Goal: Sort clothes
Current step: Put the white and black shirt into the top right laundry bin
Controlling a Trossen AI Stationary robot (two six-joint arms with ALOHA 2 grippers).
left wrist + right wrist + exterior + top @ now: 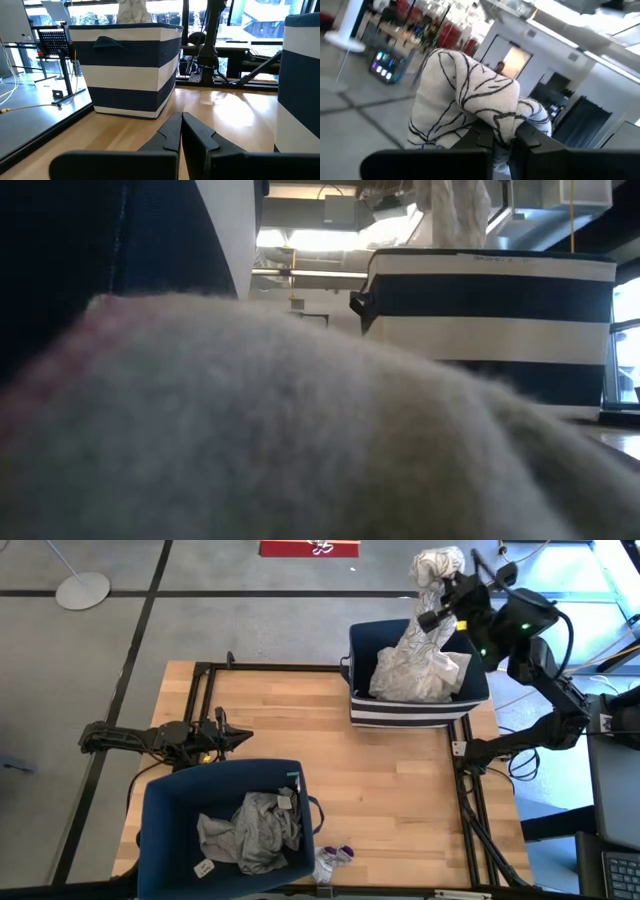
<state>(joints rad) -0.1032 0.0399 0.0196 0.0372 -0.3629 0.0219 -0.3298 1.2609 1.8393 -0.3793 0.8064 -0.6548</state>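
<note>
the right gripper is clamped on a bunched white garment with dark squiggly print, lifted above the striped navy-and-white fabric bin at the table's far right. its tail trails inside; judged best to centre over the bin before releasing. the left gripper waits closed by the navy near bin.

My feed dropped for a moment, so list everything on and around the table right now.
Printed garment: one, white with dark squiggles, hanging from the right claw into the far striped bin.
Grey garment: one, heather grey, crumpled inside the near bin.
Striped bins: two, navy and white; far one at the table's back right, near one at front left.
Small cloth item: one, white and purple, on the table beside the near bin.
Table: one, light wood.
Left claw: shut, empty, behind the near bin.
Right claw: shut on the printed garment, raised above the far bin.
</note>
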